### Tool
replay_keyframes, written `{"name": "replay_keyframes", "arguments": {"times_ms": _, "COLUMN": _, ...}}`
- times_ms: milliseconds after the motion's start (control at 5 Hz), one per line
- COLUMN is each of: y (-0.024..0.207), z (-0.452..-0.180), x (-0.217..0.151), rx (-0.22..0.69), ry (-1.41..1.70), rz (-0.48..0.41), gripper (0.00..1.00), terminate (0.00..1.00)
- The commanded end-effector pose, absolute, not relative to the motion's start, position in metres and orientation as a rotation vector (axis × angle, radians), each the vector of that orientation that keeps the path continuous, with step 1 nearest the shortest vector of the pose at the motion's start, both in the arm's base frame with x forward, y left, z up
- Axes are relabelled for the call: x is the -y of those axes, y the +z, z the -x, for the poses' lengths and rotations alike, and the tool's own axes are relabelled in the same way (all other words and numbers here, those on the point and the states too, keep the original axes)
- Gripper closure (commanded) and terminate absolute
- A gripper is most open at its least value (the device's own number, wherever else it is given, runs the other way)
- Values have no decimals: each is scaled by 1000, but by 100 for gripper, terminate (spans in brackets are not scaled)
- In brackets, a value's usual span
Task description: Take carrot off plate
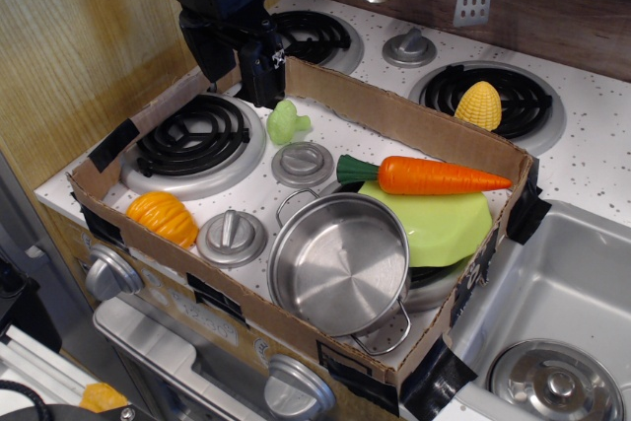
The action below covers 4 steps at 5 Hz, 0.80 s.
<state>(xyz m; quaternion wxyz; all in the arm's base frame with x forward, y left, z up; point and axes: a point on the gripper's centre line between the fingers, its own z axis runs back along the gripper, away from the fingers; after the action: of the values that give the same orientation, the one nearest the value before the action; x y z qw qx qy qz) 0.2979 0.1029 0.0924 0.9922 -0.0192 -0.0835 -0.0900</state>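
Observation:
The orange carrot with a dark green stem end lies across the far rim of the lime-green plate, stem pointing left. The plate sits on the front right burner, partly tucked under the steel pot. My gripper hangs at the back left, just inside the cardboard wall near the left burner, well away from the carrot. Its dark fingers point down and hold nothing; I cannot tell how far apart they stand.
A low cardboard wall fences the stove top. Inside it are a ridged orange pumpkin toy, a pale green toy, knobs and the left burner. Yellow corn sits on the back right burner. A sink lies to the right.

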Motion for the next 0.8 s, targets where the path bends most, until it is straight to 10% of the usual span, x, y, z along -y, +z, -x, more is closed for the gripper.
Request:
{"name": "replay_keyframes", "arguments": {"times_ms": 0, "y": 92, "z": -298, "x": -103, "rx": 167, "ry": -181, "rz": 38, "gripper": 0, "terminate": 0}}
{"name": "replay_keyframes", "arguments": {"times_ms": 600, "y": 104, "z": -298, "x": -55, "rx": 189, "ry": -724, "rz": 29, "gripper": 0, "terminate": 0}}
